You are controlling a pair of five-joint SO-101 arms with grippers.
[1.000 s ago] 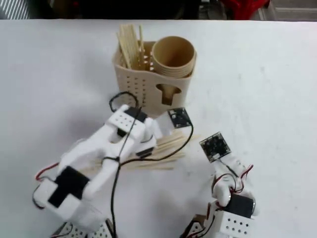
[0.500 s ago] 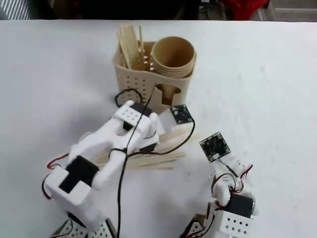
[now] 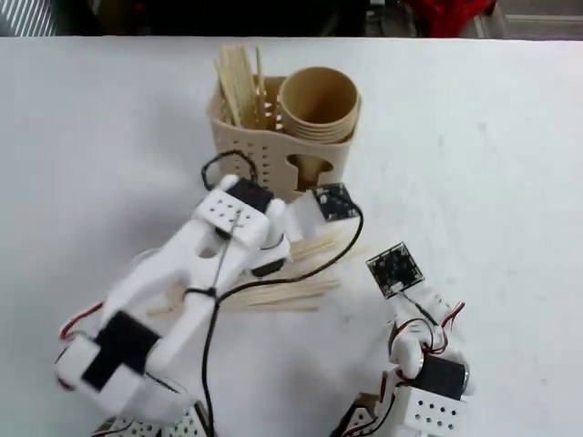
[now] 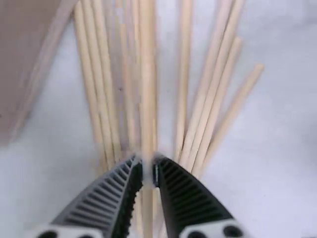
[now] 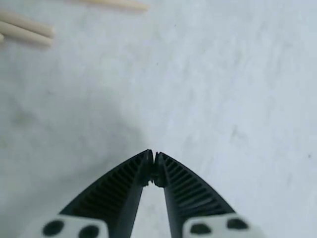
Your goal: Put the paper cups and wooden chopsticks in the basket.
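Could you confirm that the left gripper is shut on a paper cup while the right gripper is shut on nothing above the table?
Not quite: the left gripper is shut on a wooden chopstick, not a paper cup, as the left wrist view shows. The paper cups sit in the basket. The right gripper is shut on nothing above the table.

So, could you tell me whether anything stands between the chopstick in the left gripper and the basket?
Nothing visible does. The left gripper is shut on one chopstick of the loose pile, which lies right before the basket. The compartment beside the paper cups already holds several upright sticks.
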